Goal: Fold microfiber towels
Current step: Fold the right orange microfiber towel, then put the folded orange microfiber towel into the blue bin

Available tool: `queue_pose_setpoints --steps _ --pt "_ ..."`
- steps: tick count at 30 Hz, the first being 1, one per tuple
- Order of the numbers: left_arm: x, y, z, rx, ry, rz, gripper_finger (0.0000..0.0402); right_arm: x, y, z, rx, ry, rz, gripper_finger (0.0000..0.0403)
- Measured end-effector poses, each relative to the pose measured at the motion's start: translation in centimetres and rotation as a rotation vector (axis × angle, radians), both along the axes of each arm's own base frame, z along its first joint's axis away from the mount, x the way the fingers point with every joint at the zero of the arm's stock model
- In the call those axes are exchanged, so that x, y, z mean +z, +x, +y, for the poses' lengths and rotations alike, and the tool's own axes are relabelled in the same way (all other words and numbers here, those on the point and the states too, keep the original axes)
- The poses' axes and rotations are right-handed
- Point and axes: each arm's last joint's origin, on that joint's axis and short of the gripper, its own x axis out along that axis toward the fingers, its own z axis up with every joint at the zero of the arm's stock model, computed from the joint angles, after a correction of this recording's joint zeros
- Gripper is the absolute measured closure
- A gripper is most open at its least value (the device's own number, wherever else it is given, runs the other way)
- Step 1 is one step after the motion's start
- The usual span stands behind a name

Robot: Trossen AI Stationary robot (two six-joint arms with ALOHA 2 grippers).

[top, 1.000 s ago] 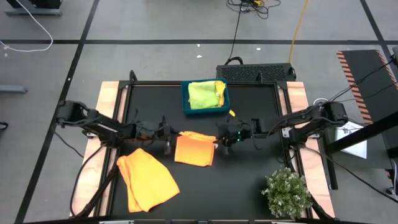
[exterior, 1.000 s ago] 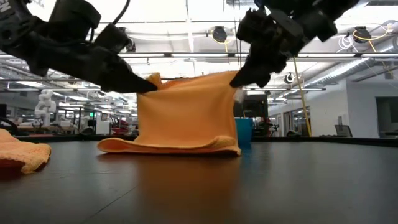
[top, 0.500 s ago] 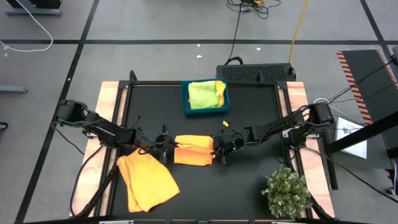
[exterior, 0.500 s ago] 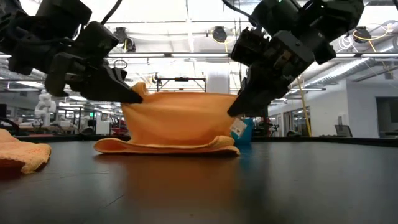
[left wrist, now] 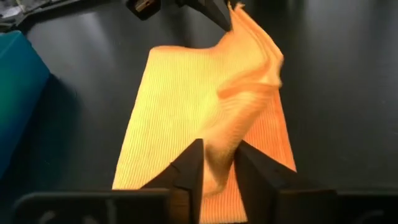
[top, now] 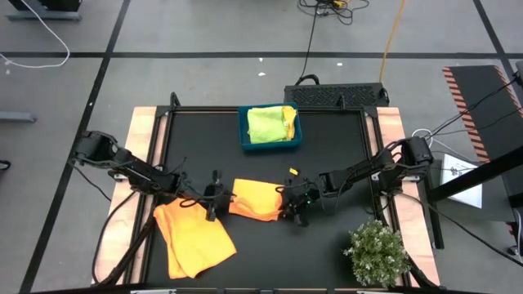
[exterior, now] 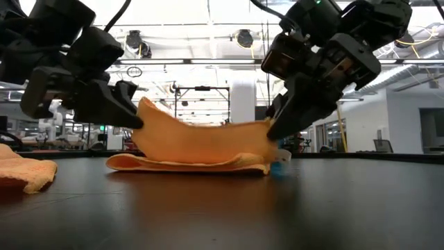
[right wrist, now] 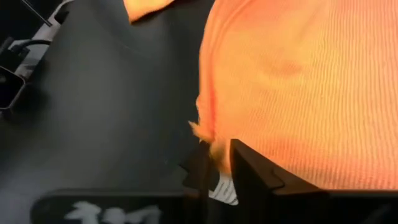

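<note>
Low view: both arms' jaws apparently pinch the orange towel [exterior: 201, 142] corners.

Orange towel [left wrist: 205, 106] ribbed soft cloth; table [exterior: 277, 208] matt black.

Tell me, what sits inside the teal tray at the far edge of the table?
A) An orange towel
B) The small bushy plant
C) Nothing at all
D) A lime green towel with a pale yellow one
D: in the high view the teal tray holds a lime green towel with a pale yellow towel tucked beside it.
</note>
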Motion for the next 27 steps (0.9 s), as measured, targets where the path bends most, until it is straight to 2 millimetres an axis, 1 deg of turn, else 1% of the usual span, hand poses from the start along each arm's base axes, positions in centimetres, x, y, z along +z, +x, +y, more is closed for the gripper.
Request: queue_pose_setpoints --steps 6,11,14,17,19,22,24,27 --pt "0.0 0.0 -0.1 0.003 -0.025 0.008 0.026 0.0 -0.1 0.5 0.017 -0.006 -0.004 0.0301" --pt "-0.2 -0.1 0.0 0.006 -0.027 0.026 0.0238 0.1 -0.3 0.7 0.041 0.031 0.017 0.0272" --pt "0.2 -0.2 0.0 0.003 -0.033 0.01 0.0234 0.9 -0.7 0.6 0.04 0.03 0.036 0.0263" --pt "0.8 -0.3 0.0 -0.014 -0.045 -0.01 0.0236 2.2 -1.4 0.4 0.042 0.024 0.035 0.0262" --pt "1.4 -0.5 0.0 -0.026 -0.057 -0.023 0.0238 3.2 -1.7 0.3 0.047 0.017 0.011 0.0263" --pt "2.3 -1.1 0.1 -0.033 -0.078 -0.033 0.0237 4.3 -2.0 0.0 0.005 -0.011 -0.039 0.0265" --pt "3.0 -1.4 0.2 -0.021 -0.093 -0.049 0.0236 4.4 -2.2 -0.6 -0.039 -0.025 -0.045 0.0265" --pt "3.6 -1.7 0.6 0.05 -0.094 -0.083 0.0239 3.7 -2.4 -1.9 -0.132 -0.018 -0.014 0.0265"
